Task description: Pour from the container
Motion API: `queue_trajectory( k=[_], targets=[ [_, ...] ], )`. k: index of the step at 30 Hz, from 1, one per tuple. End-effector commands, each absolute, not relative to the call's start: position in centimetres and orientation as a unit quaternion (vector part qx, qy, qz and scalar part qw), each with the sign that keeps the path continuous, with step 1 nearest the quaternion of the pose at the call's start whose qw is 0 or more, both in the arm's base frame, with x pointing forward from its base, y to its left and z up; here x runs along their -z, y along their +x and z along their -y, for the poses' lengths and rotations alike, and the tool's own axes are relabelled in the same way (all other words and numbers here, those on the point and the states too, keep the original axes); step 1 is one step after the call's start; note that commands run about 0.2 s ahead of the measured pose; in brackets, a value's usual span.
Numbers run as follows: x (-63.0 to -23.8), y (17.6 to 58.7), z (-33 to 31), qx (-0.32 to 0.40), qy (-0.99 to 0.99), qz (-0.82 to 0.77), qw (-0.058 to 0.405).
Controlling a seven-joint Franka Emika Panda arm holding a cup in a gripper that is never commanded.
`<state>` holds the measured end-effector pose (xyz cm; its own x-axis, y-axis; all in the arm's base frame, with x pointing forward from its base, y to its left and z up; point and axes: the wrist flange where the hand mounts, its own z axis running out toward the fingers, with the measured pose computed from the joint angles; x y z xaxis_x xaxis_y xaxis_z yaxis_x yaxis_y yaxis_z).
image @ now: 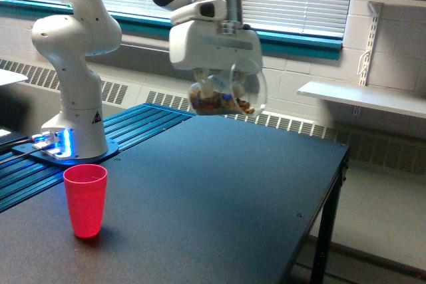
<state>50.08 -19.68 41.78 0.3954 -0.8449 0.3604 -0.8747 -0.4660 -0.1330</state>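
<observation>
Count: 1 robot arm point(80, 64), 1 clear container point(226, 94) with brown nut pieces (too many/blurred to count), 1 red cup point(85, 199), 1 table point(219, 197).

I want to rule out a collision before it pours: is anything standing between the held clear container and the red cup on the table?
Nothing visible: only air and bare tabletop separate the container from the red cup.

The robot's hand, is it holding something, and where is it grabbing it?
Yes. The gripper holds the clear rounded glass cup with brown nut-like pieces inside, tipped sideways above the table. It grips near the cup's closed end; exact finger contact is hidden.
</observation>
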Motion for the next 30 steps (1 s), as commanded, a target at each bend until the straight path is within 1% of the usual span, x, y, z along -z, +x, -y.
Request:
queue_trajectory(
  k=[1,4,7,19,30],
  targets=[
    [-41.7,47.4,19.8,-0.193,0.813,0.547,0.048],
    [-41.2,46.1,19.7,-0.191,0.816,0.541,0.067],
    [-41.0,45.1,18.9,-0.191,0.815,0.542,0.067],
    [-38.5,40.6,16.9,-0.169,0.81,0.553,0.093],
    [-37.1,36.5,15.5,-0.152,0.794,0.578,0.112]
  ],
)
